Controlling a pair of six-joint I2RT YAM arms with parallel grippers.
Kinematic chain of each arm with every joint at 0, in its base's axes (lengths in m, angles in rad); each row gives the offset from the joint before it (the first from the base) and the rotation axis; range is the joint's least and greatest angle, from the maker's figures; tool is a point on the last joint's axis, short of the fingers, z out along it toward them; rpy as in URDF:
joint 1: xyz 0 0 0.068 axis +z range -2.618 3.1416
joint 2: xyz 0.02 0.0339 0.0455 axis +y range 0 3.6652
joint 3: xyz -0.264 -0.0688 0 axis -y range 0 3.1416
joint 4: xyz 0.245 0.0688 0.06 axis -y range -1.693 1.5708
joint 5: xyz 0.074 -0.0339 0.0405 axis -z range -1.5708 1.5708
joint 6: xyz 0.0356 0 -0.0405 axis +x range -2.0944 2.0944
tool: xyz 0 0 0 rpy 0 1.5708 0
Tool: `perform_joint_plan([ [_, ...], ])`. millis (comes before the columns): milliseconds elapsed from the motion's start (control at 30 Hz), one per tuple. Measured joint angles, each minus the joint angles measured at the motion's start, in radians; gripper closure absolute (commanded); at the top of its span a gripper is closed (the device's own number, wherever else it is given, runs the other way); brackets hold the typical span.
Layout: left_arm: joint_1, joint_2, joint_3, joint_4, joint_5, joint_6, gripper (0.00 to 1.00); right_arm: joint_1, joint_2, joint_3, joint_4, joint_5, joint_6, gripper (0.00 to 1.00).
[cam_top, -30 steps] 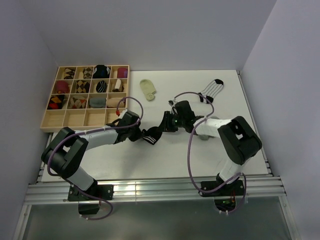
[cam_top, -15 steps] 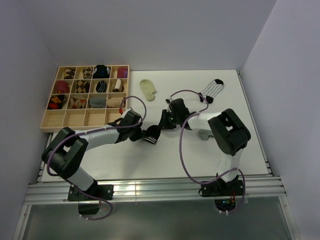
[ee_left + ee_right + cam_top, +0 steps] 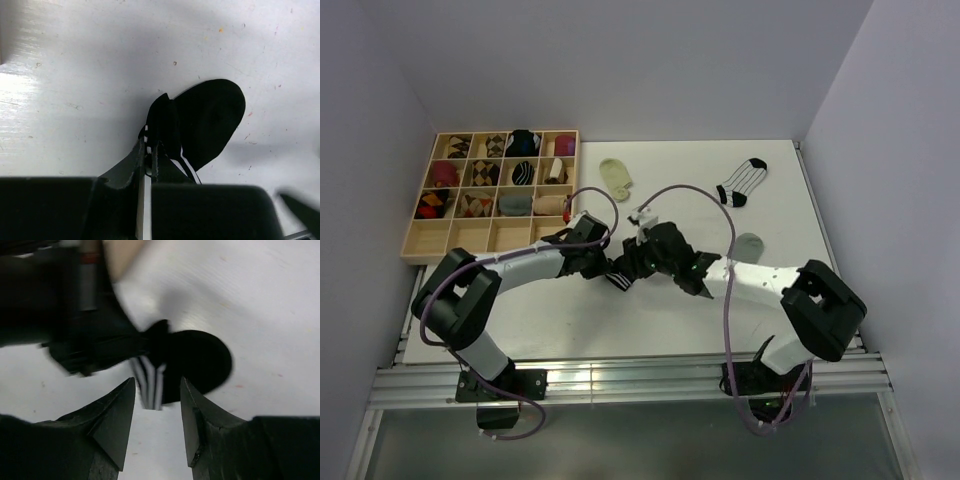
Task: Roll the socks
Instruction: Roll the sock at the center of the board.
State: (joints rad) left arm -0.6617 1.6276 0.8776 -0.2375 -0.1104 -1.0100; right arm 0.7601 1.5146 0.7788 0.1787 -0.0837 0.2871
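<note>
Near the middle of the top view the two arms are meeting over one sock. The left tool (image 3: 148,146) is pinching shut on a bunched fold of the black sock (image 3: 210,115), which is lying on the white desk (image 3: 650,325) with its rounded dark end spreading away toward the right of the left wrist view. The right tool (image 3: 157,382) is hovering just in front of that sock with its jaws standing apart, holding nothing, and the sock's white bands are showing in the gap between its tips. The other socks are lying well apart from this spot: the cream sock (image 3: 616,178) is resting at upper centre, the striped sock (image 3: 741,181) is sitting toward the upper right, and the grey sock (image 3: 748,246) is lying at the right, close beside the right arm. A wooden tray (image 3: 420,247) with many compartments is occupying the upper left, several of them holding bundled socks.
</note>
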Motion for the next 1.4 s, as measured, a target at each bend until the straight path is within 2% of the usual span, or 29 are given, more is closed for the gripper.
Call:
perform_joint_plan([
  [167, 0.0, 0.014, 0.019, -0.022, 0.0, 0.004, 0.96, 0.188, -0.022, -0.041, 0.069, 0.14, -0.096, 0.52],
  [467, 0.0, 0.022, 0.032, -0.038, 0.001, 0.008, 0.96, 0.308, 0.12, -0.047, 0.104, 0.297, -0.167, 0.53],
  [667, 0.0, 0.023, 0.033, -0.038, 0.005, 0.016, 0.96, 0.328, 0.184, -0.039, 0.127, 0.351, -0.184, 0.53],
  [1167, 0.0, 0.037, 0.043, -0.037, 0.011, 0.025, 0.97, 0.337, 0.121, -0.037, 0.127, 0.412, -0.2, 0.53],
  [1400, 0.0, 0.038, 0.044, -0.037, 0.013, 0.026, 0.97, 0.337, 0.146, -0.027, 0.129, 0.419, -0.203, 0.53],
])
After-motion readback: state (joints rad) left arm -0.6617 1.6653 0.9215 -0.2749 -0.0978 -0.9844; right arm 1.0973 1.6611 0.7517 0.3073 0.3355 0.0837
